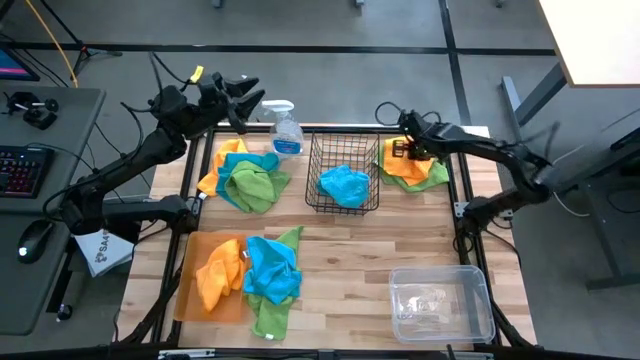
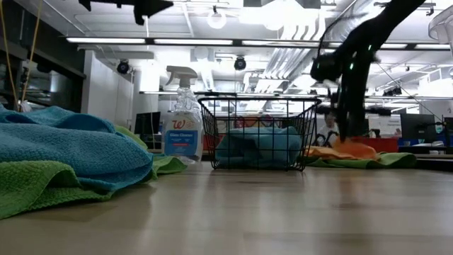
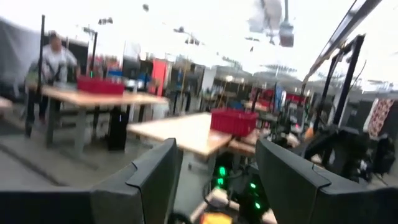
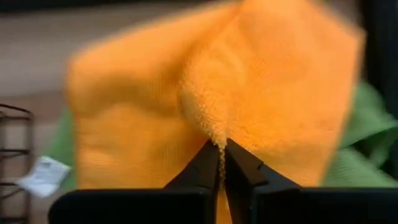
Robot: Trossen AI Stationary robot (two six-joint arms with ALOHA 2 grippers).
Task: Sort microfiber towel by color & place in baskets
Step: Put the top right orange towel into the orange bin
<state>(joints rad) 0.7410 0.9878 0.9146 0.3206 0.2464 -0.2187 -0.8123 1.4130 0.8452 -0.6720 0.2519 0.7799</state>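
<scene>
An orange towel (image 1: pixel 405 168) lies on a green towel (image 1: pixel 432 180) at the table's far right. My right gripper (image 1: pixel 404 150) stands over it, shut on the orange cloth (image 4: pixel 186 106). The black wire basket (image 1: pixel 322 195) at the far centre holds a blue towel (image 1: pixel 344 184). Orange, blue and green towels (image 1: pixel 245 175) form a pile at the far left. The orange-brown tray (image 1: pixel 188 300) at the near left carries an orange towel (image 1: pixel 218 275), with blue (image 1: pixel 272 270) and green (image 1: pixel 272 315) towels overlapping its edge. My left gripper (image 1: pixel 245 95) hangs open, raised beyond the far-left edge. My right gripper (image 4: pixel 222 144) pinches a raised ridge (image 4: pixel 214 127) near the middle of the orange towel between its two fingertips, coming from above and pointing down. The cloth peaks up into the fingers. Around that peak the towel lies spread on the green towel (image 2: pixel 382 161).
A clear spray bottle (image 1: pixel 285 130) stands at the far edge between the far-left pile and the wire basket. The clear plastic tub (image 1: pixel 440 300) sits at the near right. Bare wood (image 1: pixel 350 250) shows in the table's middle.
</scene>
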